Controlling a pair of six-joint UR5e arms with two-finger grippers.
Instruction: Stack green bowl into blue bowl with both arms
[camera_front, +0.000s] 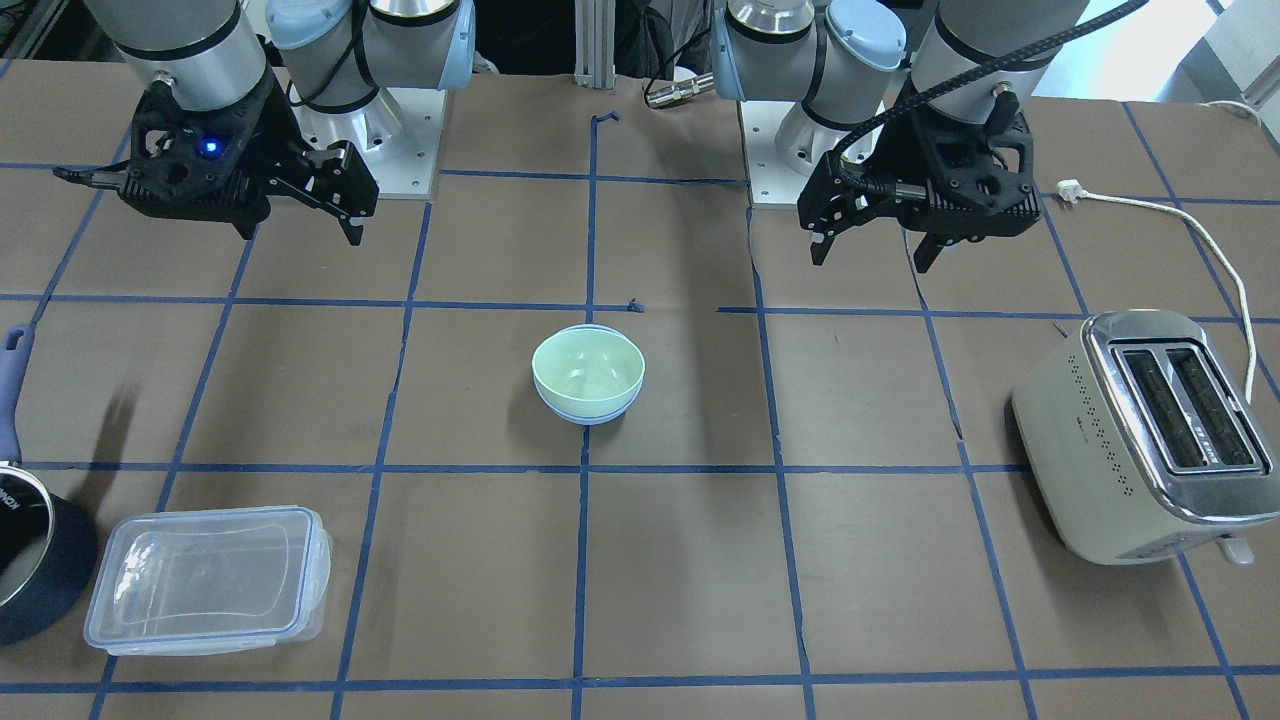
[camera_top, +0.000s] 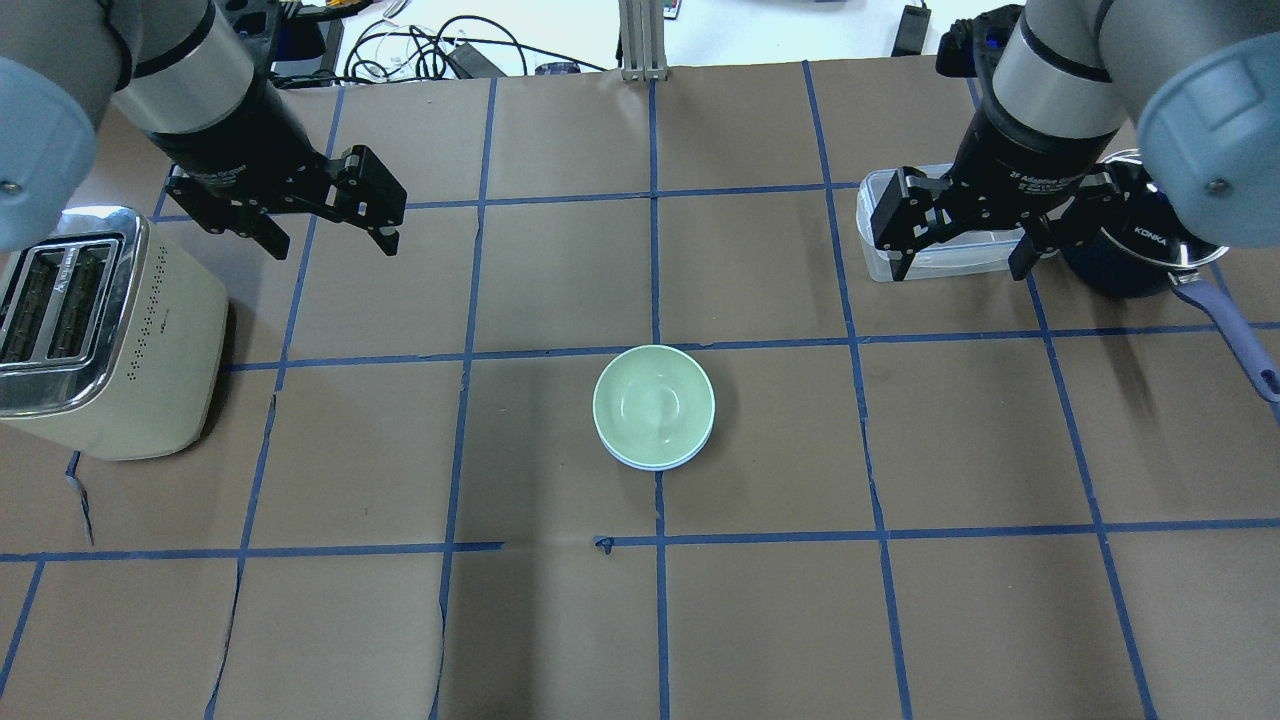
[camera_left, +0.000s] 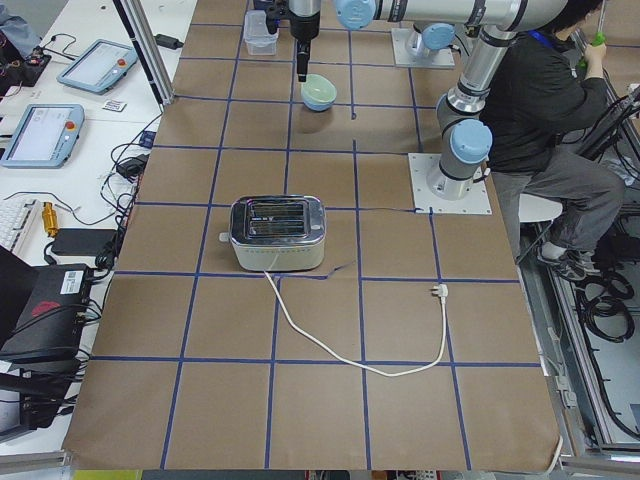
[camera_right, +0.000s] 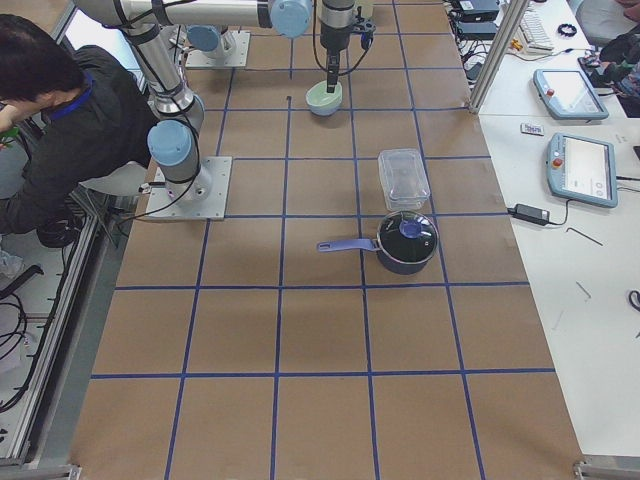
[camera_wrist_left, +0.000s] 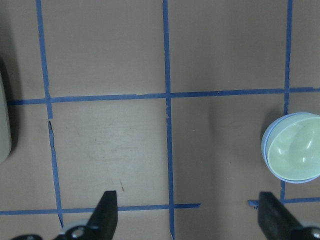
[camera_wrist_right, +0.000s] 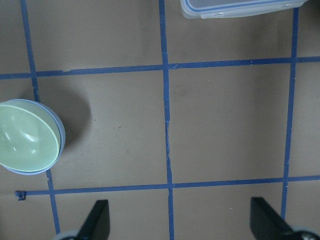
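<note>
The green bowl (camera_top: 653, 401) sits nested inside the blue bowl (camera_top: 660, 463) at the table's middle; only the blue rim shows beneath it. The stack also shows in the front view, green bowl (camera_front: 586, 368) in blue bowl (camera_front: 590, 414), and at the edges of both wrist views (camera_wrist_left: 295, 150) (camera_wrist_right: 27, 141). My left gripper (camera_top: 330, 235) is open and empty, raised above the table near the toaster. My right gripper (camera_top: 962, 262) is open and empty, raised over bare table near the clear container. Both are well apart from the bowls.
A cream toaster (camera_top: 95, 330) stands at the table's left with its cord trailing. A clear plastic container (camera_front: 205, 578) and a dark saucepan with a blue handle (camera_top: 1180, 265) stand at the right. Blue tape lines grid the brown table.
</note>
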